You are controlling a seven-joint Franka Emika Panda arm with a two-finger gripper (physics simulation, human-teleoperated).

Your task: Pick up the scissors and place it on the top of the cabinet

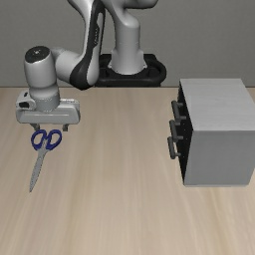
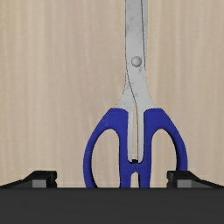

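**Blue handles between my fingers, scissors not yet lifted**

Exterior view's left: my gripper (image 1: 47,129) hangs straight down over the scissors (image 1: 40,154). They lie flat on the wooden table (image 1: 110,169), with the blue loops under my palm and the closed steel blades trailing out beyond my hand.

Wrist view, same spot: the scissors (image 2: 134,96) run lengthwise away from me, and my fingertips (image 2: 42,179) stand one on either side of the loops. Jaws are wide, holding nothing. One pad stands clear of its loop and the other sits close to the outer rim of its loop (contact not resolvable). I judge my hand slightly off centre.

Reason for this pose, as I read it: the closing line crosses the handles. They are the thickest part and give the pads plastic to bite on, where the thin blades would not.

Middle: bare tabletop between the scissors and the goal.

Exterior view's right: the grey cabinet (image 1: 214,134), drawer pulls (image 1: 176,125) facing the scissors' side, well apart from them. Its flat top is bare and unobstructed.

Step in hand: pre-grasp, so the task is barely begun. Next: settle, close, lift higher than the cabinet top, then carry across.

Risk: gripping at the handle end leaves the long blades unsupported, so they may droop or pivot in my pads.
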